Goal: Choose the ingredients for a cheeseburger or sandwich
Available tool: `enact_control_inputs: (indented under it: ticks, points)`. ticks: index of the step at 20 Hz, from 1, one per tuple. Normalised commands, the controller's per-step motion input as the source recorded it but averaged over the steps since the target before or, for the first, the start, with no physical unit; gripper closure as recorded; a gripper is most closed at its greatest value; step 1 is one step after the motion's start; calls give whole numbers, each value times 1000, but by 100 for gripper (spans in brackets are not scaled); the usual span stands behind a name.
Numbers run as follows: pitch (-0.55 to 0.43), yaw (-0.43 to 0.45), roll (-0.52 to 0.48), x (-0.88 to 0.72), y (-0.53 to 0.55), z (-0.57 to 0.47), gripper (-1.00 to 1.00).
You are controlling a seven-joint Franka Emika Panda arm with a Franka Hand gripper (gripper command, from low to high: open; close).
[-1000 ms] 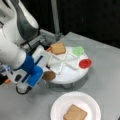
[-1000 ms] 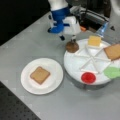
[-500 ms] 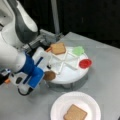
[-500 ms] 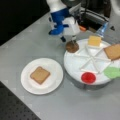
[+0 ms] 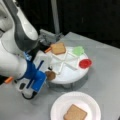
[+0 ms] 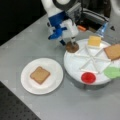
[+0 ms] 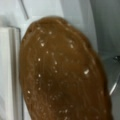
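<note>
I have the gripper (image 6: pixel 71 42) down at the rim of the tray (image 6: pixel 75 66), at its edge nearest the arm. It sits on the patty (image 6: pixel 72 47), which fills the wrist view (image 7: pixel 62 72); the jaws are open, not clenched on it.

Edges and room: the patty lies in the tray's outermost wedge, hanging out over the rim. Open grey table (image 6: pixel 32 37) lies between tray and plate (image 6: pixel 53 80).

Shapes: the tray is white, round, split by raised ribs into wedges. The patty is a dark brown disc with pale specks. 1 bread square (image 6: pixel 40 74) lies flat on the white plate, tan and matte.

Others on the tray: cheese (image 6: pixel 94 40), yellow square; a second bread (image 6: pixel 113 51); green leaf (image 6: pixel 113 72); red disc (image 6: pixel 88 77), each in its own wedge. The arm's blue housing (image 5: pixel 36 76) crowds the tray's side in a front view.
</note>
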Motion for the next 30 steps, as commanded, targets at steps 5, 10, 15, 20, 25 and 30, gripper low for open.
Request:
enact_control_inputs:
  ticks: [5,10,15,20,25,30]
  points:
    - [39,215,470,212,-337,-33,-100]
    - [11,126,399,124,-239,-31,-100]
    - [-9,51,381,52,-123,-36,-100]
    - [-17,-20,343,37,-51,-26,-100]
    - [-37,-62,259,36,-72,-59,-100]
    - [-49,-55,208,24,-92,-101,-100]
